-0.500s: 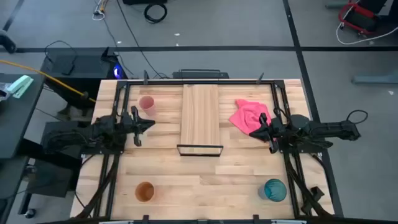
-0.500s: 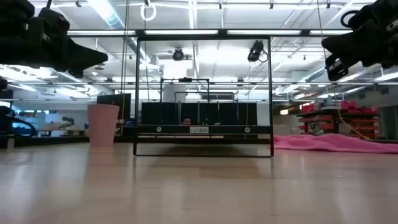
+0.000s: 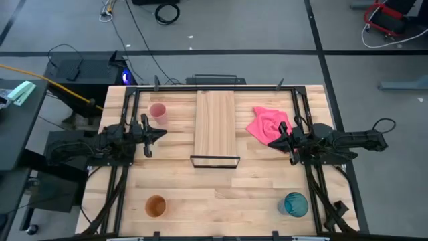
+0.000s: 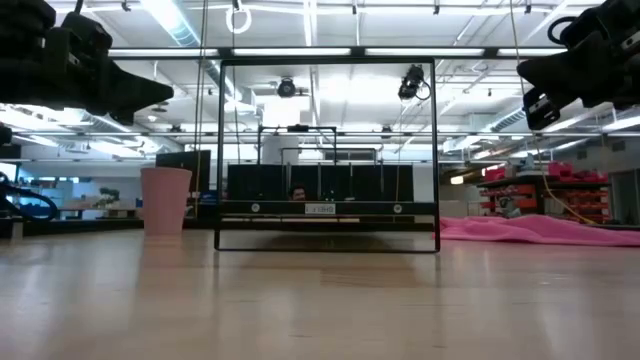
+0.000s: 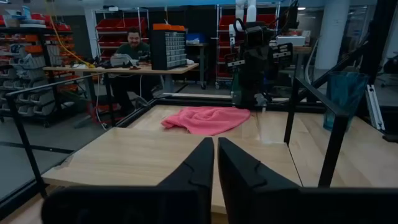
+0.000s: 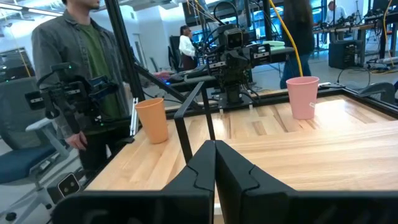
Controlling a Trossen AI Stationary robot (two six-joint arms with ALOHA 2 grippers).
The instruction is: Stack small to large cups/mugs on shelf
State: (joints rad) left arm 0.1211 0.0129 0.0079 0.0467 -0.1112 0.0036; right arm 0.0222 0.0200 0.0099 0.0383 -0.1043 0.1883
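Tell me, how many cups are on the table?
3. The pink cup stands beside the left gripper, the orange cup at the near left corner, the teal cup at the near right corner.

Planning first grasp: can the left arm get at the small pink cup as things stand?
Probably yes. The small pink cup stands upright beside the left pincer, on that arm's side of the light-wood plank shelf, with nothing between them.

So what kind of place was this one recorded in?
Most likely a robotics lab or workshop: red parts bins on shelving, a small-parts drawer cabinet on a workbench, and cables on the grey floor around the wooden table. People work in the background.
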